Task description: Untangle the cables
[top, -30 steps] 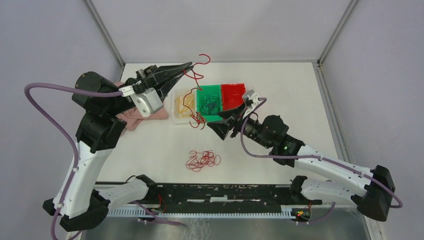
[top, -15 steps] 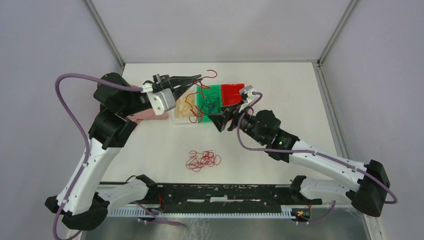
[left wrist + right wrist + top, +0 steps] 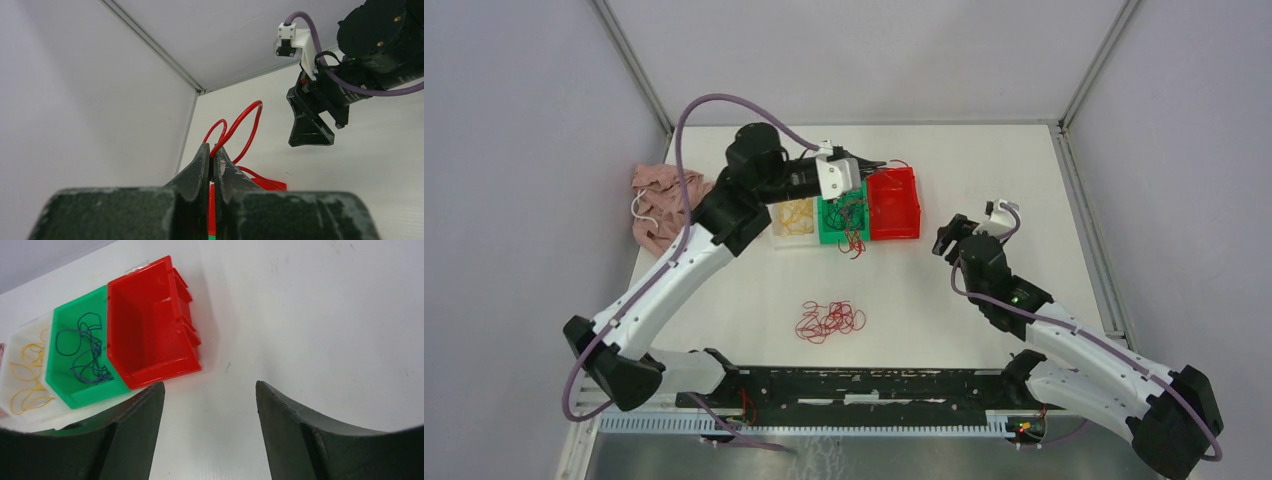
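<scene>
You have a loose heap of thin red cord loops on the white table, dark purple-black loops in the green bin, yellow loops in the clear bin, and one red loop pinched upright in the left gripper

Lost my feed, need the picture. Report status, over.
Left gripper shut on red cable, by the red bin. Right gripper open, empty. Red bin empty; red pile loose on table. Nothing seen in the way.

No legible text or labels anywhere
</scene>
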